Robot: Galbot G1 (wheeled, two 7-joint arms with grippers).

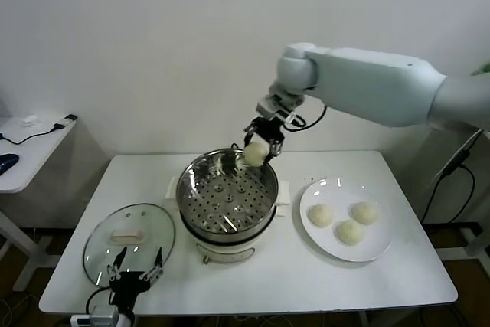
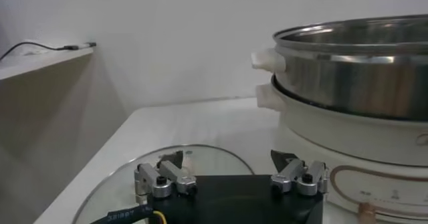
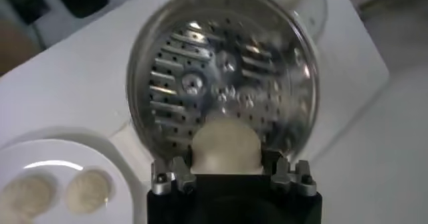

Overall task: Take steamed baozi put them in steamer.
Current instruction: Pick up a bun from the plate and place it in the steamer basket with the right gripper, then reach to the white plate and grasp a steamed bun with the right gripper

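Observation:
My right gripper (image 1: 256,152) is shut on one cream-white baozi (image 1: 254,154) and holds it above the far right rim of the steamer (image 1: 227,193). In the right wrist view the baozi (image 3: 225,146) sits between the fingers (image 3: 277,168), over the perforated basket floor (image 3: 214,85), which holds nothing. Three more baozi lie on the white plate (image 1: 344,246) to the right of the steamer; one of them (image 1: 320,215) is nearest the pot. My left gripper (image 1: 136,272) is open and idle at the table's front left, over the glass lid (image 1: 130,241).
The glass lid with its cream handle (image 1: 127,235) lies flat at the front left of the white table (image 1: 268,281). A side table (image 1: 31,143) with cables stands at the far left. The steamer's steel wall (image 2: 354,65) rises close to my left gripper (image 2: 231,168).

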